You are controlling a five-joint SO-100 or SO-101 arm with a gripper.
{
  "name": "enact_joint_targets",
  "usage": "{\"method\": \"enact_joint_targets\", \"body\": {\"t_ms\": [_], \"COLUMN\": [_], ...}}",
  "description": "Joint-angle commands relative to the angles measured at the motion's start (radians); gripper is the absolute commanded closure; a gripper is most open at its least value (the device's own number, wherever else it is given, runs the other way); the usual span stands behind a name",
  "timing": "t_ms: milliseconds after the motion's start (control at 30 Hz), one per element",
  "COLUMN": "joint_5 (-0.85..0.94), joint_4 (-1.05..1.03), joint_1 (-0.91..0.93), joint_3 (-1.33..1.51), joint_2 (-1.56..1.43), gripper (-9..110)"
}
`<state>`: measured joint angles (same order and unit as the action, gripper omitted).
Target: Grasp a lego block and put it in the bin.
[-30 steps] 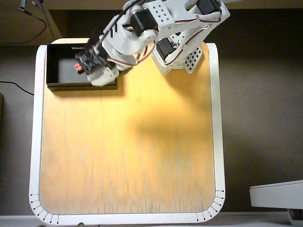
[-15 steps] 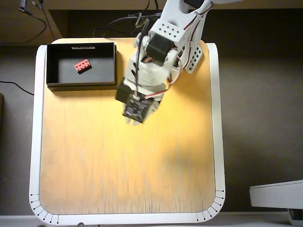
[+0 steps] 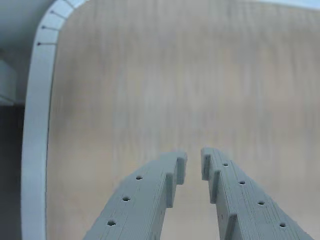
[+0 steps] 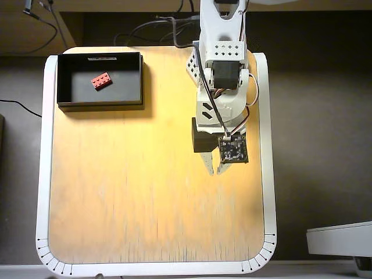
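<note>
One lego block (image 4: 101, 80) — red, lying in one bin (image 4: 64, 81) at the counter's (image 4: 151, 203) far left corner in the overhead view; one arm (image 4: 221, 75) — a single tool (image 4: 214, 172).

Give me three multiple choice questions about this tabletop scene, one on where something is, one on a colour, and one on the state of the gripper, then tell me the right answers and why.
1. Where is the lego block?
A. On the bare table beside the bin
B. Inside the bin
C. Between the gripper's fingers

2. What colour is the lego block?
A. Red
B. Blue
C. Yellow

3. What is the state of the gripper?
A. Shut on the lego block
B. Shut on the bin's rim
C. Empty, fingers slightly apart over bare table

Answers:
1. B, since the overhead view shows the block lying on the bin's dark floor within its walls.
2. A, since the block shows clearly red against the dark floor.
3. C, since the wrist view shows a narrow gap at the gripper with only the wooden surface beyond it.
</note>
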<state>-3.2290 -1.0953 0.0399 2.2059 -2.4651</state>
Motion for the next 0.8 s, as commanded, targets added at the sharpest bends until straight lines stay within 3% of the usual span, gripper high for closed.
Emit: {"method": "enact_joint_targets", "body": {"t_ms": [0,767], "joint_5": [-0.028,-0.103], "joint_4": [0.087,0.107], "joint_1": [-0.009,0.041], "joint_3": [0.13,0.706], "joint_2": [-0.19,-0.741], "gripper": [101,101]}}
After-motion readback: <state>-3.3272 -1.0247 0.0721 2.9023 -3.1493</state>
